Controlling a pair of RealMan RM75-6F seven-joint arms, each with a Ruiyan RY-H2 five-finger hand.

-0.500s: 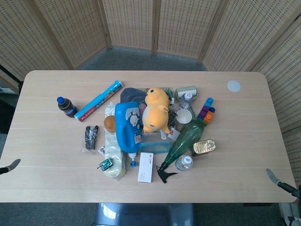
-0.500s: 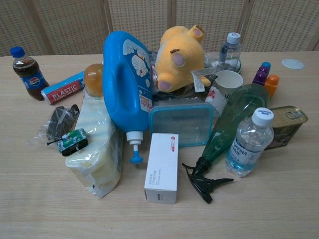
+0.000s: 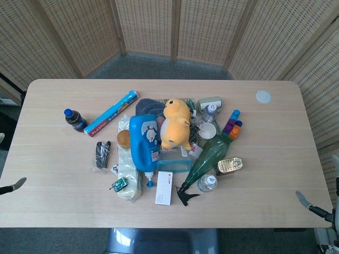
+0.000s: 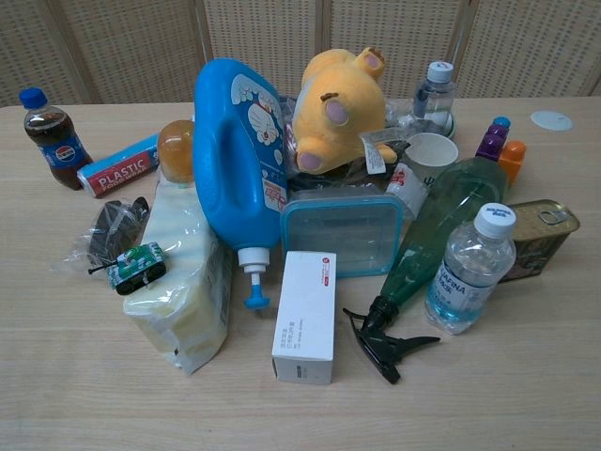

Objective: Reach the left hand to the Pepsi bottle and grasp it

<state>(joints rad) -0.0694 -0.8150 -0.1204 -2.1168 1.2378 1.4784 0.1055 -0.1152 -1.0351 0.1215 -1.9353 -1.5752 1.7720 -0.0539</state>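
From the head view, only two fingertips of the left robot hand (image 3: 15, 185) are being shown at the left frame edge, one over the desk (image 3: 47, 211) near its front; nothing is being touched by them, and the hand is wide open. Two tips of the right robot hand (image 3: 304, 200) are likewise being seen at the right edge, wide apart. The Pepsi bottle (image 3: 75, 120) is being kept upright at the desk's far left, well apart from the left robot hand, beside the plastic wrap box (image 3: 112, 112).

From the chest view, neither robot hand is being shown. The Pepsi bottle (image 4: 54, 139) is being seen standing, long axis vertical, blue cap upward, label facing the camera.
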